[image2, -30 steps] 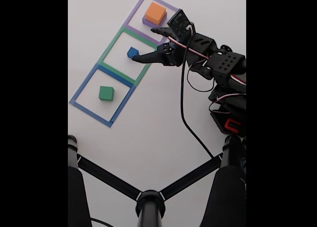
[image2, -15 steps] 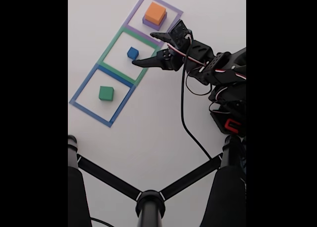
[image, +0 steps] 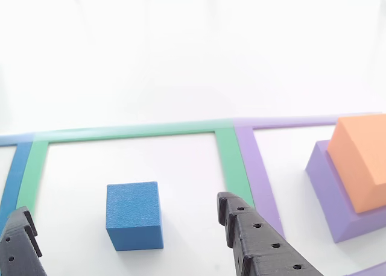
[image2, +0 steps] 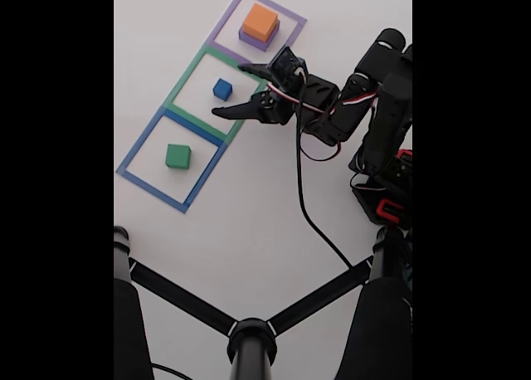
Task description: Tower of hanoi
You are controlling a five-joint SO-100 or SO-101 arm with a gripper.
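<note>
In the other view, the blue cube (image: 134, 216) sits on the white table (image: 181, 59) inside the green taped outline (image: 129, 131). The gripper (image: 126, 240) is spread wide, its 2 black fingers (image: 256, 240) reaching in from the bottom edge on either side of the cube without touching it. To the right, the orange block (image: 362, 161) rests on the purple block (image: 332, 194) inside the purple outline (image: 256, 161).

In the fixed view, the gripper (image2: 231, 90) hangs open just right of the blue cube (image2: 221, 89), 1 finger above and 1 below it. The orange block (image2: 260, 21) tops the purple block (image2: 253, 39). The green block (image2: 177, 156) lies alone in the blue outline (image2: 133, 152).
</note>
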